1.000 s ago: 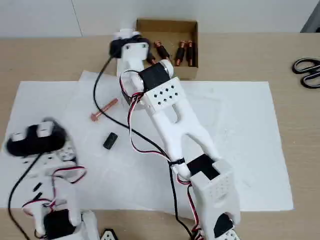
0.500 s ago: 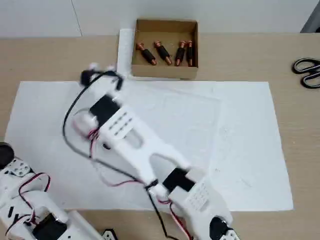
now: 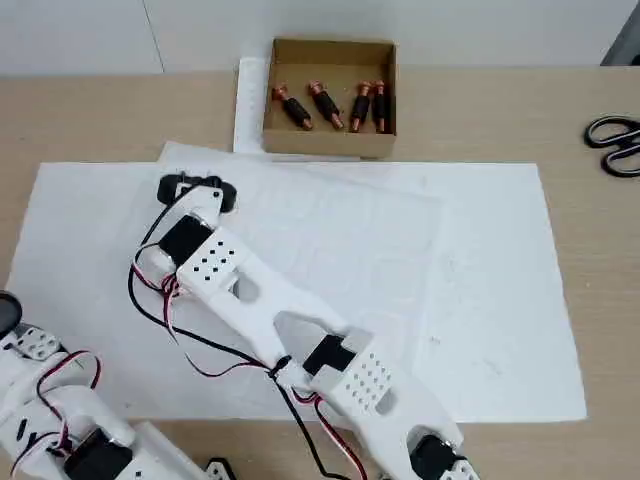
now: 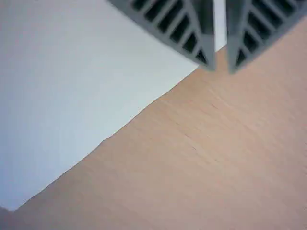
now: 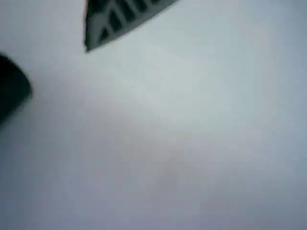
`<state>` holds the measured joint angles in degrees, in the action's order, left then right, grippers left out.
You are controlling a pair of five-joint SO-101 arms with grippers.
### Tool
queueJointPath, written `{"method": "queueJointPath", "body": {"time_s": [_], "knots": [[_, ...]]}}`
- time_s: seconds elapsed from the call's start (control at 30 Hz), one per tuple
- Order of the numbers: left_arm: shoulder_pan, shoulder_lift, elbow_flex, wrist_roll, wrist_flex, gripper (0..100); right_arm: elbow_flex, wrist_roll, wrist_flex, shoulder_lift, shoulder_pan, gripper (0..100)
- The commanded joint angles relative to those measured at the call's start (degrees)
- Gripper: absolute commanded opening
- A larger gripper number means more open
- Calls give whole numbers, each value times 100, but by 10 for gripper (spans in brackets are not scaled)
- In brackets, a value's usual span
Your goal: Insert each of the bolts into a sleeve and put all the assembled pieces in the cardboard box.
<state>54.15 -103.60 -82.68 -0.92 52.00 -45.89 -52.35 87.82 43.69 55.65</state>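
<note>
At the near left the left arm (image 3: 60,420) sat back by the table's near edge. The left gripper (image 4: 219,60) had its tips almost together on nothing, above the line where the paper (image 3: 450,280) gave way to the bare table (image 3: 90,110). The right gripper (image 3: 195,190) hung over the left part of the paper, and whether it was apart or together could not be told. A dark shape (image 5: 12,93) lay near it on the paper, possibly a sleeve. If so, the step in hand looked like a pick-up, best done by centring over the piece, closing across its middle and lifting it level, so a bolt could go in straight. Farther right, at the far side, the cardboard box (image 3: 325,143) held four assembled pieces (image 3: 322,103), and scissors (image 3: 615,140) lay at the far right edge. The high view gave the box and where both arms stood. The right wrist view gave the dark shape close up, where the high view had the arm across that spot. The left wrist view told how that gripper's tips stood.
</note>
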Motion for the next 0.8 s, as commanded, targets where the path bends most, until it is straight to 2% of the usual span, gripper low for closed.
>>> {"method": "queueJointPath", "body": {"time_s": [0.0,0.77], "knots": [[35,-70,242,-9,9,6,-62,-53,-470,-66,-101,193],[18,-70,251,-9,9,6,-62,-53,-347,356,-813,191]]}}
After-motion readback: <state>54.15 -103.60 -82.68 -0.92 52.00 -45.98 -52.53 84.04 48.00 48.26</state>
